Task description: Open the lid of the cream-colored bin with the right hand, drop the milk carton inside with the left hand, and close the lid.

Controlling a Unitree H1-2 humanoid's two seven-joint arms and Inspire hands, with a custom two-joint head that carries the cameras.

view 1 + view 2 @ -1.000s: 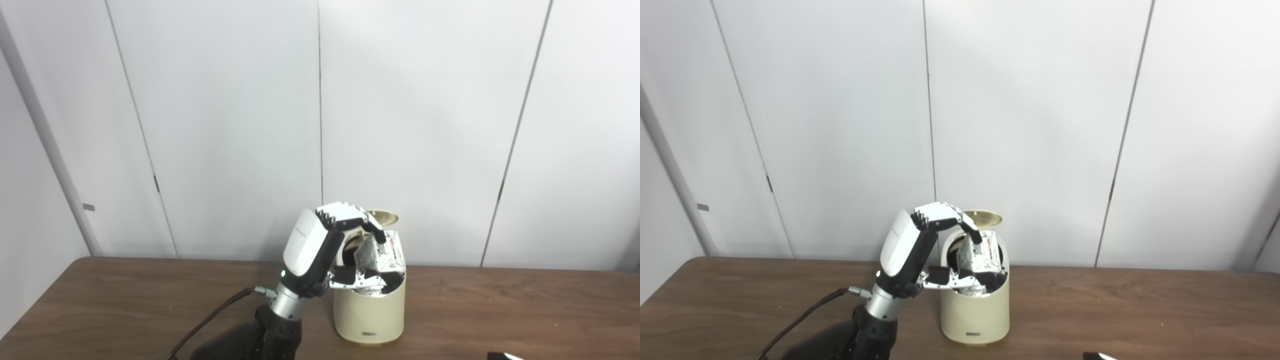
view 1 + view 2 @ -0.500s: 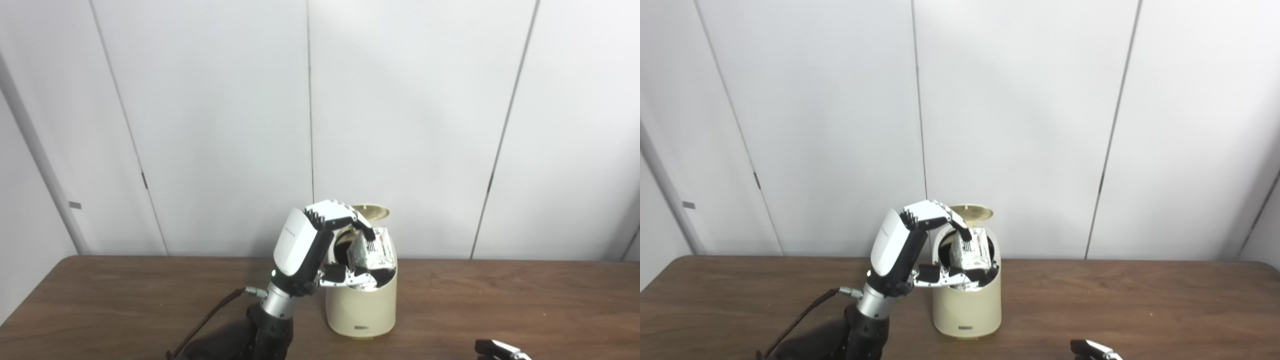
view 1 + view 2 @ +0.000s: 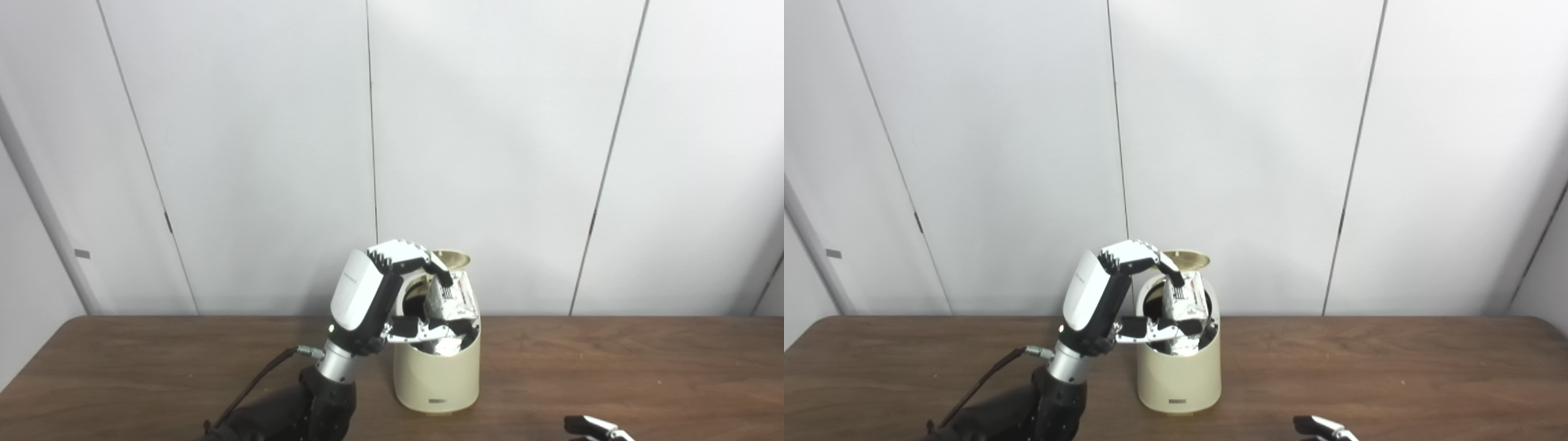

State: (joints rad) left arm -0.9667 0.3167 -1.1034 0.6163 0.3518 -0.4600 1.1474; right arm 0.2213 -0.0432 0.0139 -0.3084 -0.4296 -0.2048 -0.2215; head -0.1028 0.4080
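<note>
The cream-colored bin [image 3: 436, 375] stands on the brown table [image 3: 612, 361], near the centre. Its round lid [image 3: 452, 258] is tipped up at the back, so the mouth is uncovered. My left hand [image 3: 375, 293] reaches over the mouth from the left and is shut on the milk carton [image 3: 453, 297], with fingers on its top and the thumb beneath. The white, crumpled carton stands nearly upright, its lower end inside the rim. Only the fingertips of my right hand [image 3: 597, 427] show at the bottom edge, well away from the bin.
White wall panels rise right behind the table's far edge. A dark cable [image 3: 257, 383] runs along my left forearm. Bare tabletop stretches to both sides of the bin.
The camera has panned, sliding the whole scene leftward. The carton now stands more upright in my left hand over the bin's mouth. My right fingertips have come further into view at the bottom edge.
</note>
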